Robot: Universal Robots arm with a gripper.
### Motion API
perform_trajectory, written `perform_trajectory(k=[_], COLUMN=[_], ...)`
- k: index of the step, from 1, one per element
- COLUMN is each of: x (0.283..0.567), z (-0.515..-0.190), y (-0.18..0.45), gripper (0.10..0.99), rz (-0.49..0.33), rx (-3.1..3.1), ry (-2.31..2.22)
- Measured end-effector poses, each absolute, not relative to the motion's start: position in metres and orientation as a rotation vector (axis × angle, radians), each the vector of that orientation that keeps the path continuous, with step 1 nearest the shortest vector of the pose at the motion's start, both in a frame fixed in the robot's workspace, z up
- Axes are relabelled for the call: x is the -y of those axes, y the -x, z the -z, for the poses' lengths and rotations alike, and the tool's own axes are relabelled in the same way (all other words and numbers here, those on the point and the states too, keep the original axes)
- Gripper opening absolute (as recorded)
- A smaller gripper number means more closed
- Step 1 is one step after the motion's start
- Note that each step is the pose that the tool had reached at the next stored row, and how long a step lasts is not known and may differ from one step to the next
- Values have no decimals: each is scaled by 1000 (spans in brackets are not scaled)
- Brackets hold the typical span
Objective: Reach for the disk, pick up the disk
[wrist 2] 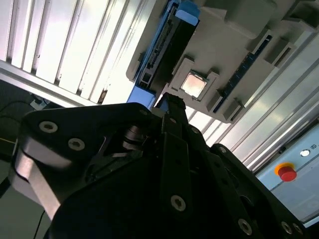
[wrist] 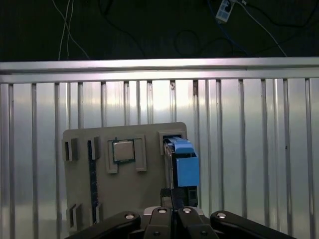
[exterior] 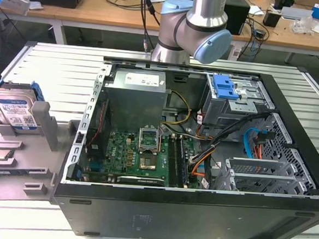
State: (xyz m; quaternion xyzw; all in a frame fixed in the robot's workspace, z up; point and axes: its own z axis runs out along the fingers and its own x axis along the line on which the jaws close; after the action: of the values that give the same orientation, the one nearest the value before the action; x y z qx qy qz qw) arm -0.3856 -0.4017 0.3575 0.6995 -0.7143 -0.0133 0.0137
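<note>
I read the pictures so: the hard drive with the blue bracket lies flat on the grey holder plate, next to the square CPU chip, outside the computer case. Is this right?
Not quite. The hard drive does not lie flat: the exterior view shows it standing on edge in the grey holder plate. It is next to the CPU chip and outside the computer case.

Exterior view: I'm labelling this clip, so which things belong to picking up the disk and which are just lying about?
Job: disk, standing in the grey tray; tool.
Lying about: CPU chip, open computer case, power supply.
</note>
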Motion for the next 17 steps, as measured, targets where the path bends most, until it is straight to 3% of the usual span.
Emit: perform_trajectory(k=[2,7,8,10,17], x=[402,402,402,402,395], z=[-357,-357,-357,-357,-357], y=[386,386,386,386,386], gripper=[114,420,420,545,545], rz=[42,42,42,42,42], rx=[2226,2228,2228,2229,2229], ry=[-2178,-2176,-2175,-2175,-2174])
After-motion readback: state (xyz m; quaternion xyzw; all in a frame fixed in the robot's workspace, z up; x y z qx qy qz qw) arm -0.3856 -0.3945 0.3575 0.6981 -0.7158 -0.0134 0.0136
